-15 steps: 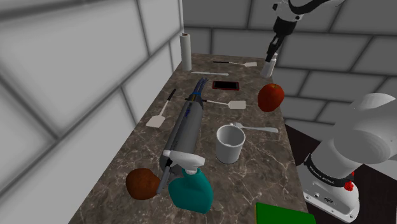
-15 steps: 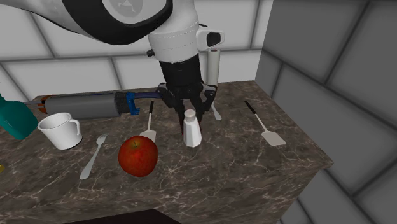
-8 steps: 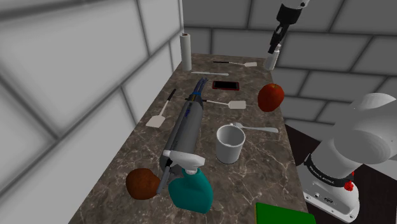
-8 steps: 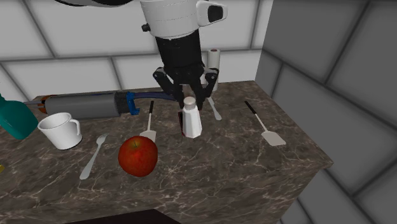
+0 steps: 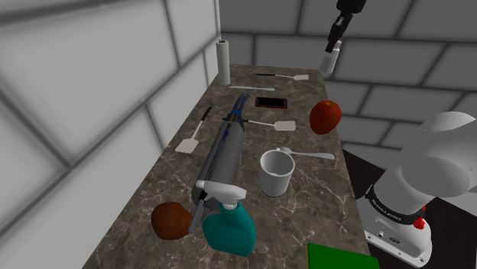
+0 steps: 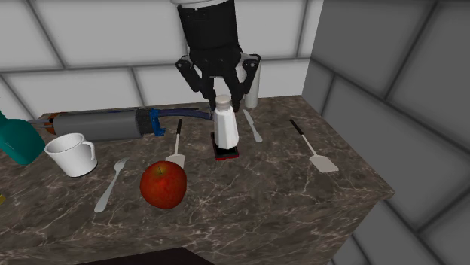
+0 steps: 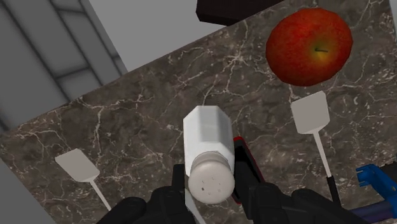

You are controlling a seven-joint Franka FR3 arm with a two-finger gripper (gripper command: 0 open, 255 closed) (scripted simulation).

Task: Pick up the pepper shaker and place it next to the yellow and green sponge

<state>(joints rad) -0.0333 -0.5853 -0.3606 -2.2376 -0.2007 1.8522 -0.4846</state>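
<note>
White, plain-bodied pepper shaker (image 6: 226, 129), cap dotted with small holes, upright. The black pincer (image 6: 224, 96) pinches it near the cap, fingers closed against both sides. The shaker hangs clear of the dark marbled surface (image 5: 306, 200), over its far end. In the second exterior view it is right above a black phone with a red edge (image 6: 226, 155). A red apple (image 6: 163, 184) lies near-left of the shaker in that view, apart from it.

One white-bladed spatula (image 6: 175, 159) lies left of the phone, just beside the apple, and another (image 6: 324, 162) lies well to the right.

In the shoulder view:
- A white mug (image 5: 275, 172) stands mid-surface with a grey spoon (image 5: 307, 155) just beyond it.
- A long grey caulk gun (image 5: 227, 145) with a blue part lies lengthwise to the mug's left.
- A teal spray bottle (image 5: 229, 225) lies at the near end, touching the gun's near end.
- A brown round lump (image 5: 170, 220) sits just left of the bottle.
- A white paper roll (image 5: 224, 63) stands upright at the far-left corner.
- The green sponge (image 5: 342, 256) shows its top face at the near-right edge, well apart from the shaker.
</note>
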